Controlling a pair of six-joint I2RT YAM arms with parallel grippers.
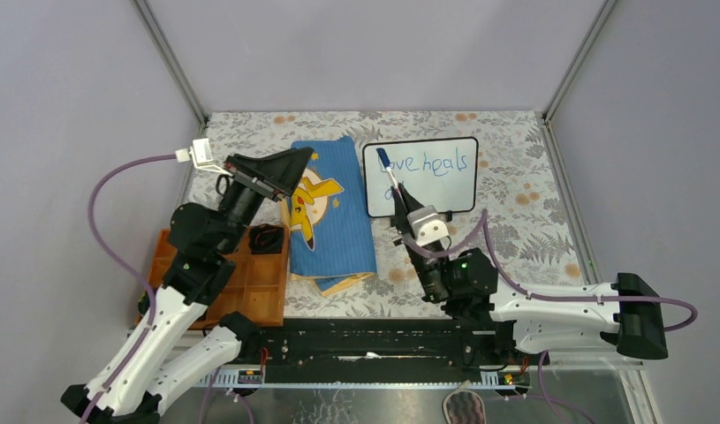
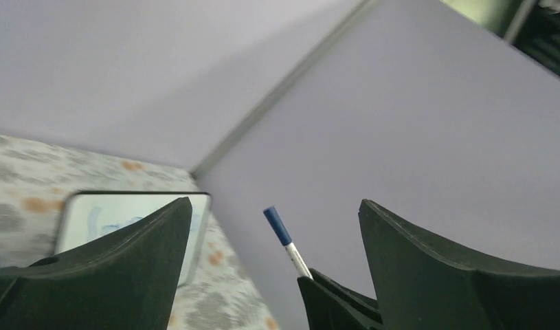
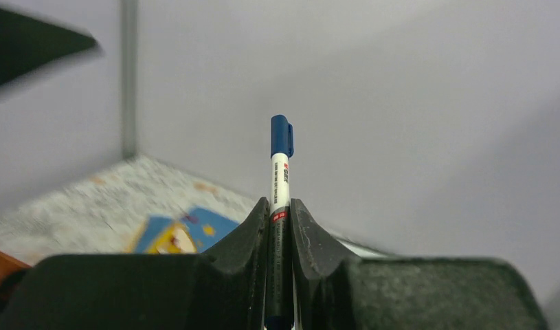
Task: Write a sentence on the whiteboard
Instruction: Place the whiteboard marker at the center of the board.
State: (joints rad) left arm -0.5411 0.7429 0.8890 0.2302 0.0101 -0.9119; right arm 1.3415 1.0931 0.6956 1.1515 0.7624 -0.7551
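The whiteboard (image 1: 444,190) sits on the surface just right of the blue cloth (image 1: 334,221) and carries the sentence (image 1: 435,163), its second line partly hidden. The right tool (image 1: 400,196) grips the marker (image 1: 385,159), capped end over the board. The left tool (image 1: 294,172) stands open and empty. If you lower the right arm carelessly, you risk smearing the ink or shoving the board.
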